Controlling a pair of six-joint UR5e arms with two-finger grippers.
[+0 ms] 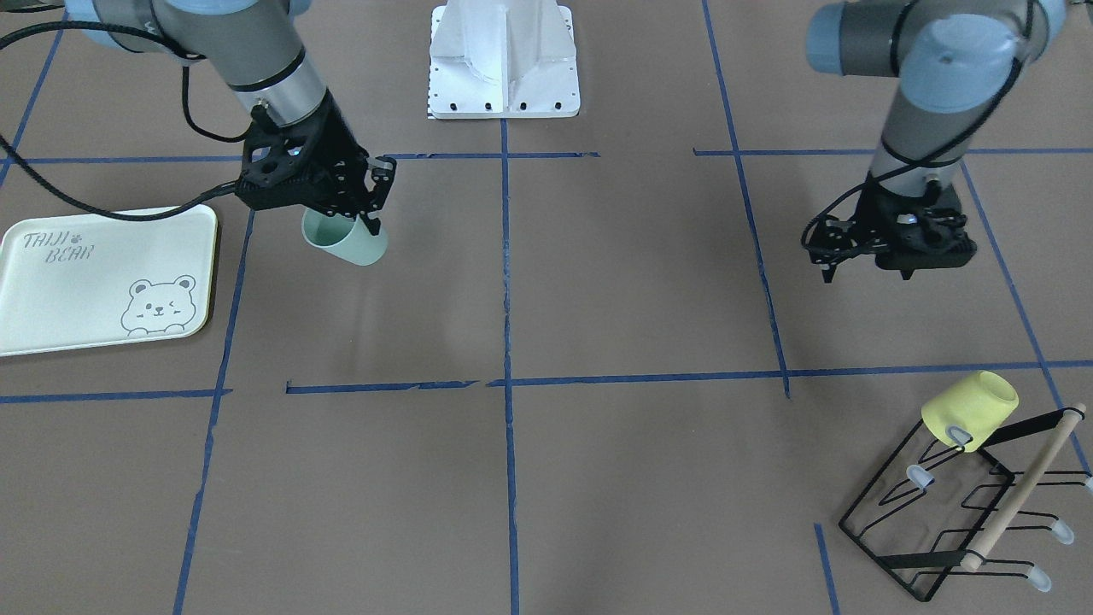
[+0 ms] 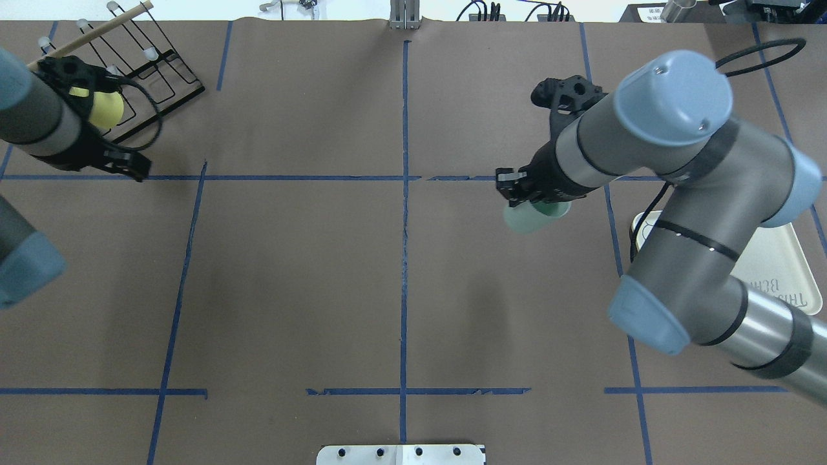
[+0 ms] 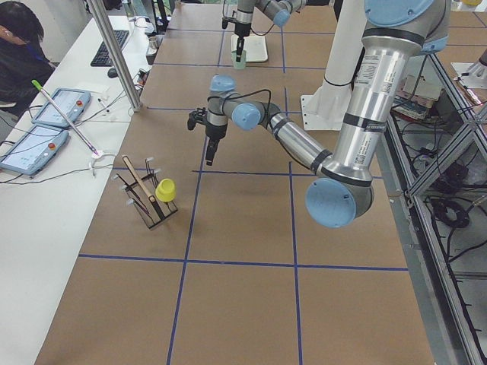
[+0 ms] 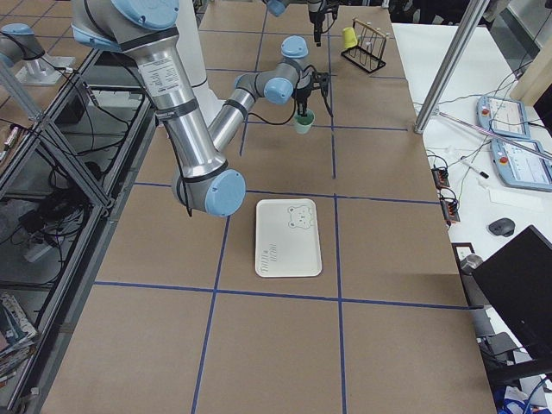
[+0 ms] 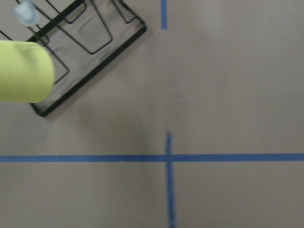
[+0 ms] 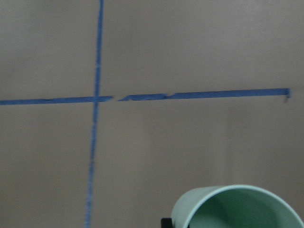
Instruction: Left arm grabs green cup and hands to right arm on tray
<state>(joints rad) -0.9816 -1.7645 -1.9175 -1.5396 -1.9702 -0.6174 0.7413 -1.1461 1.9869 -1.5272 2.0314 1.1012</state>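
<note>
1 green cup (image 1: pixel 350 243), probably light, stiff but smooth plastic, hangs tilted, right hand (image 1: pixel 359 220) clamped on its rim; left hand (image 1: pixel 867 272) stands apart, empty.

tray (image 2: pixel 785 257) mostly under right arm (image 2: pixel 704 219), green cup (image 6: pixel 237 209) cropped, perhaps half

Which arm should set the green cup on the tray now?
Right: the right gripper holds the green cup, with the tray on its side of the table. The left gripper is empty, far off near the cup rack.
</note>
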